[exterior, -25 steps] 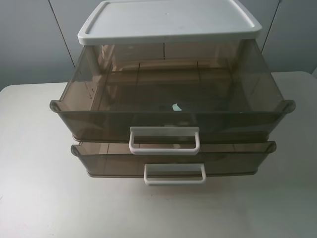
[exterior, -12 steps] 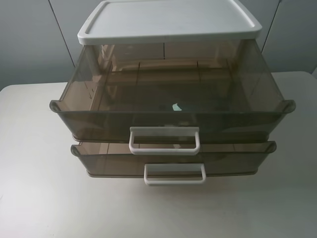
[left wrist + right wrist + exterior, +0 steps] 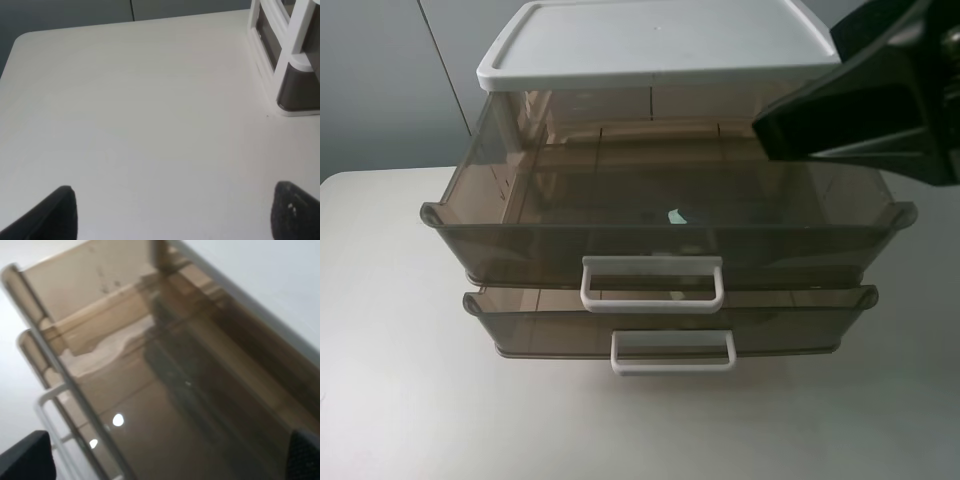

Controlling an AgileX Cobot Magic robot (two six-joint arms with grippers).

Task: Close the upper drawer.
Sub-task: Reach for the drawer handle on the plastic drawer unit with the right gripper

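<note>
The upper drawer (image 3: 520, 245), smoky-brown and see-through, stands pulled far out from under the white lid (image 3: 660, 40), its white loop handle (image 3: 652, 284) facing front. My right arm (image 3: 865, 100) hangs black and blurred above the drawer's back right corner, not touching it. In the right wrist view the upper drawer (image 3: 200, 365) fills the frame below my right gripper (image 3: 165, 460), whose fingers are wide apart and hold nothing. My left gripper (image 3: 172, 215) stands open over bare table, off to the side of the cabinet's corner (image 3: 290, 60); it does not show in the high view.
The lower drawer (image 3: 540, 330) sits slightly out beneath, with its own white handle (image 3: 673, 351). The cabinet stands on a pale table (image 3: 400, 400) with grey wall panels behind. A small pale speck (image 3: 676, 215) shows inside the upper drawer.
My right arm has come into the high view from the upper right, above the drawer. Both drawers stand where they were.
</note>
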